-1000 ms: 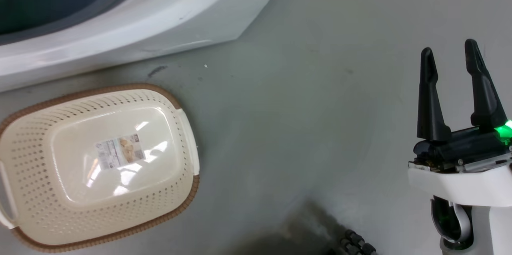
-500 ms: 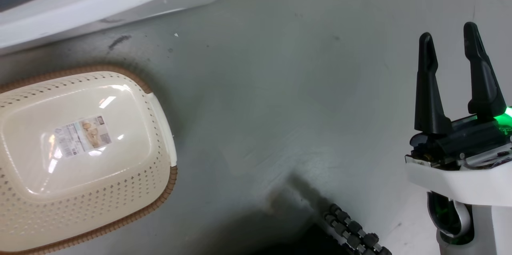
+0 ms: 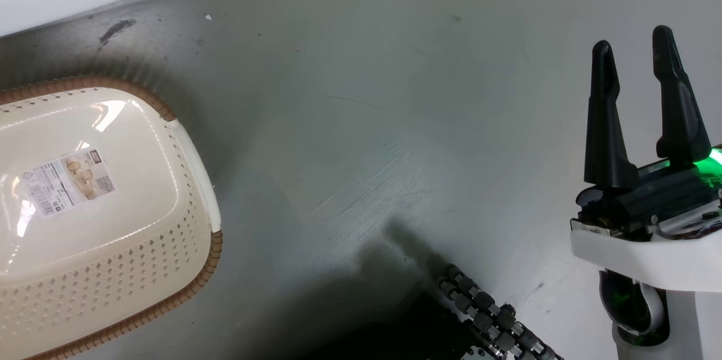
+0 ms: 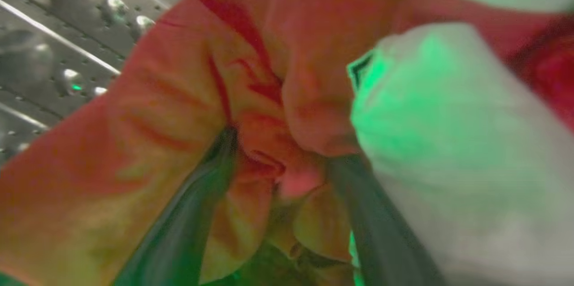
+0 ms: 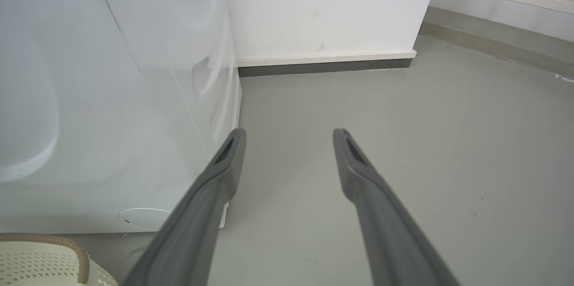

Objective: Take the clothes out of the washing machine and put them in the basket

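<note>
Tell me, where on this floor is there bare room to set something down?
Bare grey floor stretches between the basket and the open right gripper, out from the washing machine toward the wall. Crowded: the drum, where the left gripper is open among the clothes.

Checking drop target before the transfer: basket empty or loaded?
Empty. In the head view the basket shows its bare glossy floor with only a label stuck on it; no fabric inside.
</note>
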### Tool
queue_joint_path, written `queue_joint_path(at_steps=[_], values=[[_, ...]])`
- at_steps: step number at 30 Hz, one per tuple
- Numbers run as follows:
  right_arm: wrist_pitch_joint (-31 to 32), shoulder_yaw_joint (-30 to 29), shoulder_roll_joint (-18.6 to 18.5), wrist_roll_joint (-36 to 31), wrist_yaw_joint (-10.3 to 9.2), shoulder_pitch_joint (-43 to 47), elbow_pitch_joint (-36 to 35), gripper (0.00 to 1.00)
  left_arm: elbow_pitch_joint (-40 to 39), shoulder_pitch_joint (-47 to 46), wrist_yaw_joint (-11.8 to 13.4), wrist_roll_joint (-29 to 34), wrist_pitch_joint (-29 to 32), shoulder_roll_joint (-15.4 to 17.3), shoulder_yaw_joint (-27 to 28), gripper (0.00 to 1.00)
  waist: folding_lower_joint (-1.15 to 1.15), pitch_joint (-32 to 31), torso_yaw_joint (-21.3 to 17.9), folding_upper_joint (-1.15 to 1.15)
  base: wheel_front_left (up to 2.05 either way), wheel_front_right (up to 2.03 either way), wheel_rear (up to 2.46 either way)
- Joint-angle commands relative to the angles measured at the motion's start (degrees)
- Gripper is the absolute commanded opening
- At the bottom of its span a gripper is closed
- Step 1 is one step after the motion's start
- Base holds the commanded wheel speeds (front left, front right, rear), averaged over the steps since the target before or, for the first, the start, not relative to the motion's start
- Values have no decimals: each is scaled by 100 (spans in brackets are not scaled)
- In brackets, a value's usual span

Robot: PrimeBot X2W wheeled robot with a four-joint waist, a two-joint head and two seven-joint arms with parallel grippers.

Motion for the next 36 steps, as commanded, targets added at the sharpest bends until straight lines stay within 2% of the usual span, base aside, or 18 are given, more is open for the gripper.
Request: queue_joint_path(at_steps=[1, 6, 7, 8, 16, 26, 32, 36], values=[[-16, 0, 2, 54, -4, -99, -32, 100, 98, 39, -28, 17, 26, 28, -73, 100, -1, 31, -21, 0, 0, 0, 0], [-15, 14, 2, 62, -4, -112, -28, 100, 159, 79, -47, 15, -108, 68, -165, 100, -1, 48, -25, 0, 0, 0, 0], [-15, 10, 2, 53, -4, -120, -20, 100, 160, 68, -54, 29, -171, 94, -194, 87, -1, 41, -22, 0, 0, 0, 0], [-15, 4, 2, 46, -4, -131, -16, 100, 138, 36, -56, 57, -261, 130, -226, 0, -1, 32, -19, 0, 0, 0, 0], [-16, -38, 1, -63, -4, -146, -5, 100, 265, 12, -75, -54, -1084, 104, -367, 0, -1, -195, 72, 0, 0, 0, 0], [-16, -97, 2, -256, -4, 33, 65, 100, 774, 847, -78, -262, -3396, -71, -446, 0, -1, -1016, 230, 0, 0, 0, 0], [-16, -160, 1, -408, -4, 210, 149, 100, 1069, 1598, -64, -484, -4745, -324, -379, 0, -1, -1605, 417, 0, 0, 0, 0], [-15, -155, 0, -549, -4, 327, 224, 100, 1239, 2083, -48, -640, -5371, -530, -352, 0, -1, -1973, 557, 0, 0, 0, 0]])
